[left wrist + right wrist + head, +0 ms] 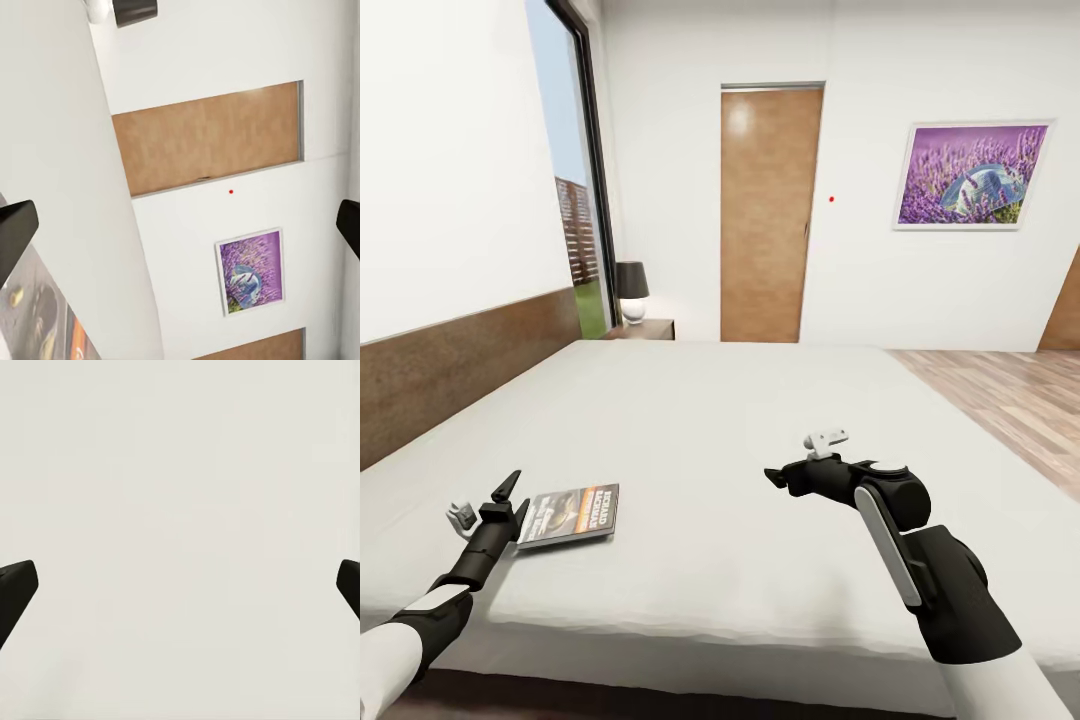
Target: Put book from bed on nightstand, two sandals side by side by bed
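While the book [569, 514] lies flat on the bed [690, 420], the left gripper [508, 503] sits just beside its near-left edge, fingers spread apart and holding nothing. In the left wrist view the two dark fingertips [13, 229] stand wide at opposite sides of the picture, with a corner of the book's cover [45, 322] just beside one of them; whether that finger touches the cover cannot be told from here. Well beyond the gripper, at the far end of the headboard [450, 370], stands the nightstand [643, 329] with a dark-shaded lamp [631, 290] on it. Further from it are the wooden door [768, 215] and the lavender picture [970, 175] on the wall.

To the right, the right gripper [772, 478] hovers over bare mattress, well apart from the book; its wrist view shows the fingertips [15, 592] set wide, so it is open and empty.

Judging by this, the task is barely begun: the book is not yet grasped or lifted and remains to be carried to a nightstand, and the sandals step seems untouched.
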Robot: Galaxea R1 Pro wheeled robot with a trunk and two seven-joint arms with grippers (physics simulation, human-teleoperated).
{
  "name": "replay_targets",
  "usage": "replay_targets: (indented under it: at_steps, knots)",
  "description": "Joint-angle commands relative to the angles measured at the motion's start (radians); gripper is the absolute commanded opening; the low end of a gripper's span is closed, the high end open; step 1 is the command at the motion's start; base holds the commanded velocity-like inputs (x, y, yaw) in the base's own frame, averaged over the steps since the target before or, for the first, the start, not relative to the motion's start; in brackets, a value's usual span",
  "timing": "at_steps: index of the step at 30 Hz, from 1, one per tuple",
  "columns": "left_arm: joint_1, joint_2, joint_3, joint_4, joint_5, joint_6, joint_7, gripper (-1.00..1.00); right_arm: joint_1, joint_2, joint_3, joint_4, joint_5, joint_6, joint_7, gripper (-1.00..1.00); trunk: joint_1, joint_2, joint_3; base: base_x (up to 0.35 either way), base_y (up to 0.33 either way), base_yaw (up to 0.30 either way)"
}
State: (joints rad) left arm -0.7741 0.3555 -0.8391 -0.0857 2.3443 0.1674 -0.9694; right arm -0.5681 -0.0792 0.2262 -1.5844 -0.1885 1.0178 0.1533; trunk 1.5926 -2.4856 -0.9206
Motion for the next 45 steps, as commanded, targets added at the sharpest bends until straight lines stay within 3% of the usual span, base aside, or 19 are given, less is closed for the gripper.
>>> replay_targets:
  at_steps: [1, 45]
  knots:
    - [-0.001, 0.000, -0.006, 0.000, 0.010, 0.011, -0.003, 1.00, -0.001, -0.001, 0.001, -0.001, -0.002, 0.004, 0.000, 1.00, 0.000, 0.000, -0.001, -0.003, -0.002, 0.000]
    - [-0.001, 0.000, -0.008, -0.001, 0.010, 0.011, -0.003, 1.00, -0.001, 0.003, -0.002, -0.002, -0.003, 0.002, 0.000, 1.00, 0.000, 0.000, -0.001, 0.000, 0.000, -0.026]
